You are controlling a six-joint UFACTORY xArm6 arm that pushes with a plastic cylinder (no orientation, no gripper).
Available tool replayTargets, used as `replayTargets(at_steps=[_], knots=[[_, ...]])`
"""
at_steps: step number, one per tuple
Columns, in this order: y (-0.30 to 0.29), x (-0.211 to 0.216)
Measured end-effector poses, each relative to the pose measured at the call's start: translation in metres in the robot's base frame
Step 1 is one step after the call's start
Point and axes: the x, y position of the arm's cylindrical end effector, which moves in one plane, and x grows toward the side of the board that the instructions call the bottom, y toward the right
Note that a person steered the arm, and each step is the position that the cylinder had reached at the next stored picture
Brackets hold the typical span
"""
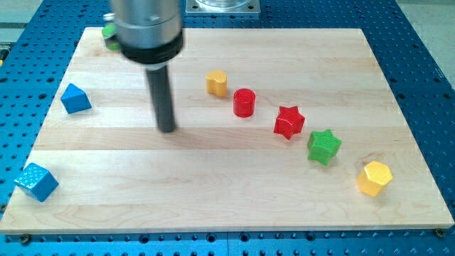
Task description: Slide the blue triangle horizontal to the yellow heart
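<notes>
The blue triangle lies near the board's left edge. The yellow heart lies just left of centre toward the view's top, slightly higher than the triangle. My tip rests on the board between them, lower than both, touching no block. It is well to the right of the triangle and left of the heart.
A red cylinder, a red star, a green star and a yellow hexagon-like block run diagonally down to the right from the heart. A blue cube sits at the bottom left corner. A green block is partly hidden behind the arm at top left.
</notes>
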Motion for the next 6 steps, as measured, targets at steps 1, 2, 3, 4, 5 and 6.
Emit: replayTargets(at_steps=[1,2,3,4,5,6], knots=[[-0.105,-0.02],[-0.112,-0.073],[-0.109,-0.084],[-0.094,-0.014],[-0.175,-0.035],[-0.172,-0.06]])
